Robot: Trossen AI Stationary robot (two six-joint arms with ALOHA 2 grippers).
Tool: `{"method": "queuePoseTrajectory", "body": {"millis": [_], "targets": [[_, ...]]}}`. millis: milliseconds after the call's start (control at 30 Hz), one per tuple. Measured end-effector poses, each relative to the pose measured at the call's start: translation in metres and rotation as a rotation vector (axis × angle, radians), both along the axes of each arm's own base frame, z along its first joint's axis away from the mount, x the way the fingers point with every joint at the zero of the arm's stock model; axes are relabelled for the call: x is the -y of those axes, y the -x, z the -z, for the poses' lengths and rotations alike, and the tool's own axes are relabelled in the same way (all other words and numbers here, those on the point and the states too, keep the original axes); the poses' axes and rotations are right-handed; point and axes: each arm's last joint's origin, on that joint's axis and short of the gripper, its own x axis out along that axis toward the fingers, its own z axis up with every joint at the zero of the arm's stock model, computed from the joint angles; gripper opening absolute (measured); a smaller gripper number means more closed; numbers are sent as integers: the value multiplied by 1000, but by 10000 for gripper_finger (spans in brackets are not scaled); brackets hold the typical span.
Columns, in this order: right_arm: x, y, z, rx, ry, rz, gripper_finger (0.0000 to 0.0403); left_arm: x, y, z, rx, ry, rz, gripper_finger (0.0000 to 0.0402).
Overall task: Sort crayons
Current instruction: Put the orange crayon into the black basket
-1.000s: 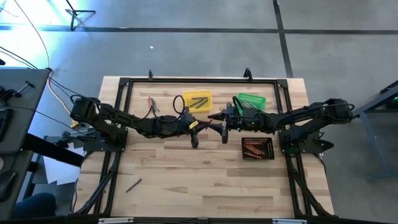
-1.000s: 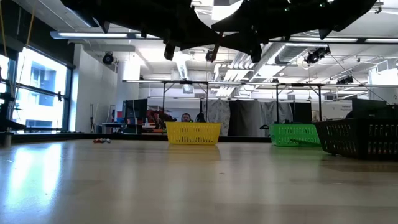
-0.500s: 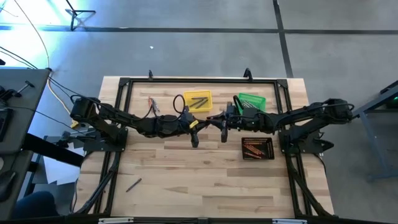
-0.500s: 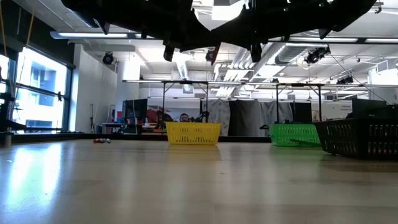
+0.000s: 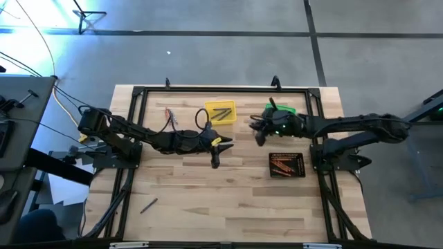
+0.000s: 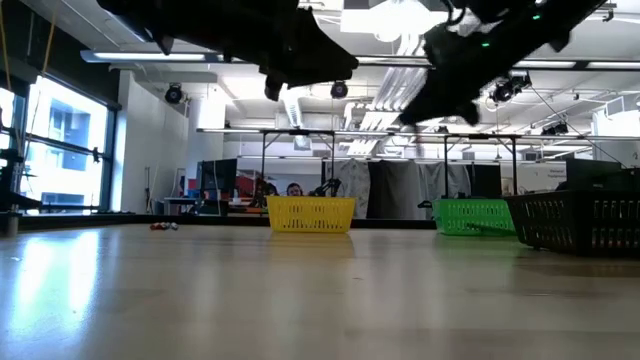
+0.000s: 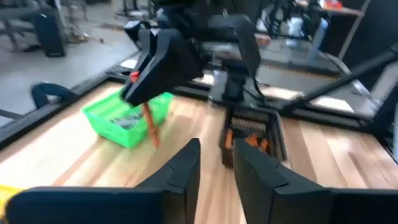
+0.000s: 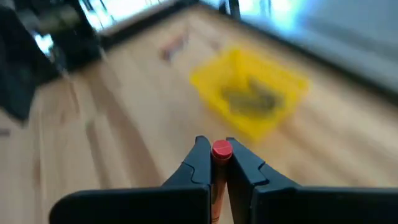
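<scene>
Since a second ago the right gripper (image 8: 212, 163) has drawn back from the left gripper (image 7: 214, 165) toward the green bin (image 5: 280, 111), clamped on an orange-red crayon (image 8: 221, 150) held above the table (image 5: 228, 200), while the left gripper's fingers stand slightly parted with nothing between them

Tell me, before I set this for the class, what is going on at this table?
Two robot arms are sorting crayons into small bins. The right end effector is shut on an orange-red crayon and is held in the air near the green bin. The left end effector waits over the middle of the table, holding nothing. The black bin holds orange-red crayons, the yellow bin holds grey ones, and a few loose crayons lie at the far left.
</scene>
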Motion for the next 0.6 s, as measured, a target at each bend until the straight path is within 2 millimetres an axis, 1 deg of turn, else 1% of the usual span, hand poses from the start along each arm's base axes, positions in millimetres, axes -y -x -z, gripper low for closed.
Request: {"method": "queuePoseTrajectory", "body": {"millis": [133,200,300,433,600], "targets": [[-10,30,3,-149,-232,12,5,0,1,4,-37,7,1,105],[-20,42,3,-194,-327,23,5,-2,1,5,-45,12,-5,108],[-38,56,4,-272,-419,33,4,-3,1,6,-56,11,-12,107],[-61,67,11,-372,-453,67,4,-3,1,7,-71,10,-12,102],[-78,71,25,-500,-441,133,4,-3,1,7,-74,10,-12,99]]}}
